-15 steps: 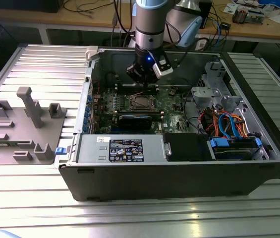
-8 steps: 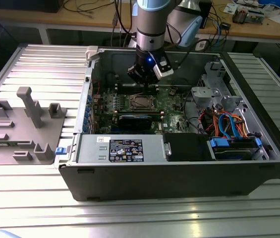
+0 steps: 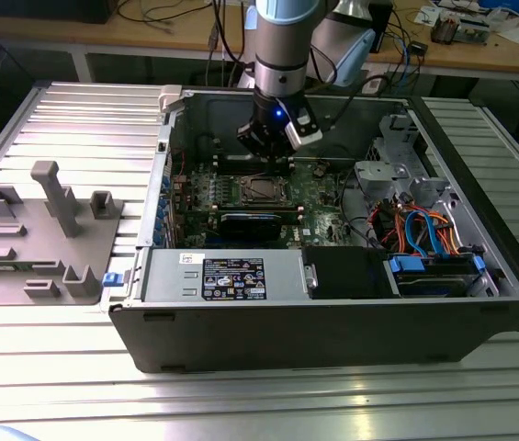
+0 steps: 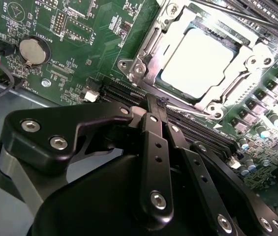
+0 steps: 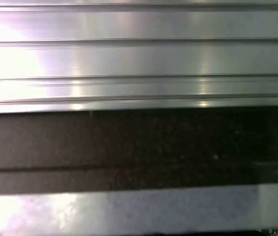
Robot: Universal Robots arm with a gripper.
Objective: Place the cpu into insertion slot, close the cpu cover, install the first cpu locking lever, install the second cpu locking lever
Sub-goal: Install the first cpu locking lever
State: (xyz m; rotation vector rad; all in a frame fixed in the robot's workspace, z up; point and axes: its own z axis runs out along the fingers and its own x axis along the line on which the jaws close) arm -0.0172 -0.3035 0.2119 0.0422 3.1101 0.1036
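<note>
Well off to the exterior view's left of the insertion slot [image 3: 244, 190], one grey fixture tray [image 3: 39, 241] lies on the ribbed tabletop [image 3: 241, 404], apart from the open computer case [image 3: 332, 340]. Inside the case there is one slot, set in the green board, and one hand [image 3: 273, 158] hangs just above and behind it, at the end of the single arm. In the second wrist view the hand [image 4: 154, 102] has its fingers [image 4: 153, 147] drawn tight together. A pale wire that I take for a locking lever [image 4: 185, 108] ends right at the tips, but I cannot tell whether it is nipped between them. The slot lies just ahead of the fingertips, with the long black memory slots [image 4: 124, 91] beneath them. One cpu [image 4: 198, 64] sits in the slot, its bright top showing through the window of the one cpu cover [image 4: 146, 56], which looks to be lying flat around it. The wire's long axis runs along the slot's edge nearest the hand. I can make out only that one lever with any confidence. To the exterior view's right of the slot stand the drive cage [image 3: 397, 175] and a bundle of blue and orange cables [image 3: 424, 230].
</note>
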